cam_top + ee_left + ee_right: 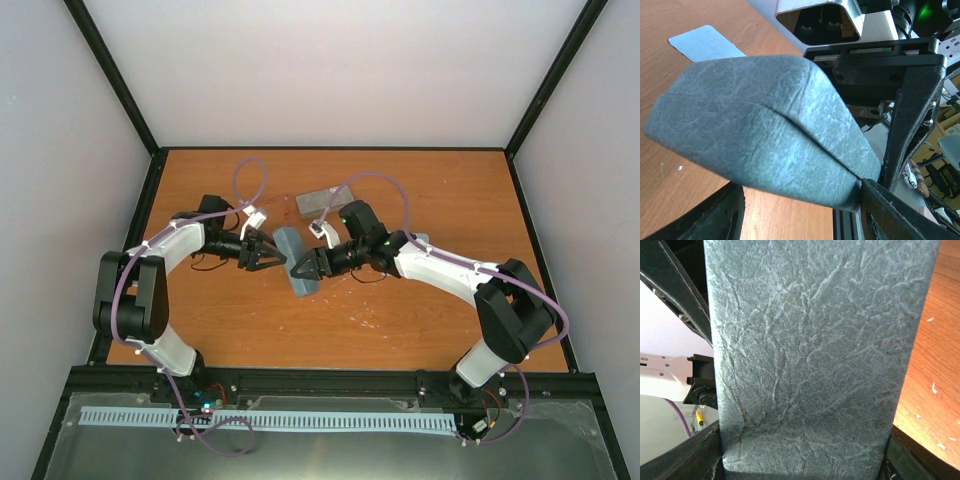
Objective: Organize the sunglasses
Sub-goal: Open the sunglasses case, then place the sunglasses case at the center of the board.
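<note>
Left claw (268, 253): my fingers stand spread either side of the blue-grey case; I cannot tell whether they press on it.
Blue-grey case (296, 265): oblong with rounded corners, creased leather-like skin, flap down. Its long axis runs far to near and both claws meet it from the sides.
Right claw (305, 268): clamped across the case's width, toward its near end.
Sunglasses: not visible in any view; I judge they may be inside a case.
Second grey case (322, 200): lies flat, farther back.
Pale blue cloth (418, 240): thin and flat, right of centre.
</note>
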`<action>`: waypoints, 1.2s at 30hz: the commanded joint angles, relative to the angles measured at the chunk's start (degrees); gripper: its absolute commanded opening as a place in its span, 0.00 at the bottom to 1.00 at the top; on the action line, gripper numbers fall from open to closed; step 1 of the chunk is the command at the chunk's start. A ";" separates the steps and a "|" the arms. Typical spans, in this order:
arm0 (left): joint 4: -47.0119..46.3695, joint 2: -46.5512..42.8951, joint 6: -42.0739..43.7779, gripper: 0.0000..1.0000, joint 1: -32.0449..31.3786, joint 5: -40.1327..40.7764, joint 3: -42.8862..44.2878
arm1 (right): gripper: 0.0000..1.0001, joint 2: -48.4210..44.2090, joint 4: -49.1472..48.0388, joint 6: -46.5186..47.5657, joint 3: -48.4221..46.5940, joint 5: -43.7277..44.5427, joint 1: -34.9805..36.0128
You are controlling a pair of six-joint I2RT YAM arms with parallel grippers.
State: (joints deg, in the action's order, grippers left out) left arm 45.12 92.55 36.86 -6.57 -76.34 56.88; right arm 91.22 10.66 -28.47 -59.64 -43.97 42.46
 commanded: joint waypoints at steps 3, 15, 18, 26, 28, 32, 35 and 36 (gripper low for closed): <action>-8.50 1.96 -4.61 0.62 -0.11 3.32 0.83 | 0.29 -3.62 -4.13 0.14 -1.20 -7.66 1.30; -13.53 4.67 -5.77 0.60 -0.24 9.98 -2.97 | 0.03 -10.03 -12.23 -4.36 0.99 -9.92 1.31; -13.68 4.97 -5.75 0.59 -0.20 10.43 -2.99 | 0.03 -10.68 -13.18 -4.78 1.35 -10.01 1.31; -13.13 5.06 -5.33 0.59 -0.29 12.00 -3.27 | 0.03 -10.84 -7.49 -3.01 0.33 -5.89 0.41; -12.00 4.61 -4.58 0.60 -0.21 12.11 -3.12 | 0.03 -9.58 -0.84 -1.25 -0.60 -1.52 -1.57; -11.33 1.96 -4.06 0.63 -0.12 14.72 -3.56 | 0.03 -5.63 7.69 2.34 -0.41 -0.42 -6.56; -12.01 -0.09 -4.96 0.64 -0.11 17.20 -3.59 | 0.03 -1.20 13.35 5.92 -1.66 -0.86 -8.13; -12.68 -0.71 -5.58 0.64 -0.11 18.11 -3.62 | 0.03 0.29 15.01 6.90 -2.37 -1.13 -8.25</action>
State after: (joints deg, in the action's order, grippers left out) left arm 34.30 95.35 30.96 -6.85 -63.09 53.23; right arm 87.05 18.72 -27.62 -59.22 -43.48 35.40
